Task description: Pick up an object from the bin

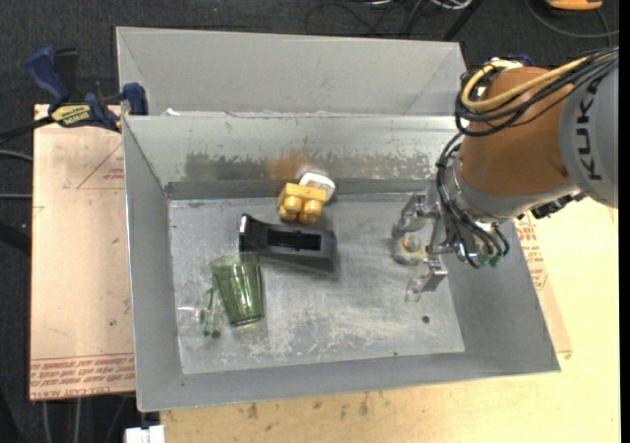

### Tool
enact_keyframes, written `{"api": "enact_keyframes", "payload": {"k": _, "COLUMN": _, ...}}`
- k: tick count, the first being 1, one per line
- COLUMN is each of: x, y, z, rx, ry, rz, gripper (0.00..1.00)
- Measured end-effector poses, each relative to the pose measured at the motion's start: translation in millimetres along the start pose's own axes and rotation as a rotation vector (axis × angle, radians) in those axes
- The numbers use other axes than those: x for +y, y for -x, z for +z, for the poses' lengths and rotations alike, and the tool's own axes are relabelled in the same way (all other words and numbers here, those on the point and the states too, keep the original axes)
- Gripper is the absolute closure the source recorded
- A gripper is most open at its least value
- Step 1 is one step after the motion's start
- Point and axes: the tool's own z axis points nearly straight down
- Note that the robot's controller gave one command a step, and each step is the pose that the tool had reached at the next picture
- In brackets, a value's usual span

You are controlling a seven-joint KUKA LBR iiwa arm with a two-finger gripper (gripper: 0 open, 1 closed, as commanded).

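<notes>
Overhead view of the grey metal bin (148, 234), seen from above and slightly to one side, with the single arm (512, 141) entering from the right. The claw (418, 252) hangs in the right part of the bin, its two fingers standing apart with a small roundish clear-and-yellow object between them, the gap running roughly from the far wall towards the near wall. Nothing is clearly gripped, so the pick is judged not yet begun. Four other loose things lie in the bin, one of each kind, all to the left of the claw: one black wedge-shaped object (287, 244) near the middle, one yellow blocky toy (300, 201) just beyond it against the far wall, one green translucent tumbler (239, 291) lying towards the near left, and one small clear piece (207, 318) just beside the tumbler. A white piece (317, 181) touches the toy's upper right; whether it belongs to the toy cannot be told. Of these four, the black object is nearest the claw yet well apart from it, its long axis lying left to right with a slight tilt, hence roughly crosswise to the finger gap. A leftward shift would probably let the fingers straddle its narrow width.
</notes>
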Motion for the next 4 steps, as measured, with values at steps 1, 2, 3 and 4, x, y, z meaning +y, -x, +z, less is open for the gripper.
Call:
{"api": "enact_keyframes", "payload": {"k": 1, "x": 0, "y": 1.7, "z": -4, "rx": -0.008, "ry": -0.001, "rz": -0.001, "gripper": 0.0}}
{"api": "enact_keyframes", "payload": {"k": 2, "x": 42, "y": 8.8, "z": -18, "rx": -0.008, "ry": -0.003, "rz": -0.031, "gripper": 0.0}}
{"api": "enact_keyframes", "payload": {"k": 3, "x": 62, "y": 58.2, "z": -9, "rx": -0.016, "ry": 0.002, "rz": -0.057, "gripper": 0.0}}
{"api": "enact_keyframes", "payload": {"k": 4, "x": 86, "y": 56.7, "z": 4, "rx": -0.015, "ry": -0.001, "rz": -0.025, "gripper": 0.0}}
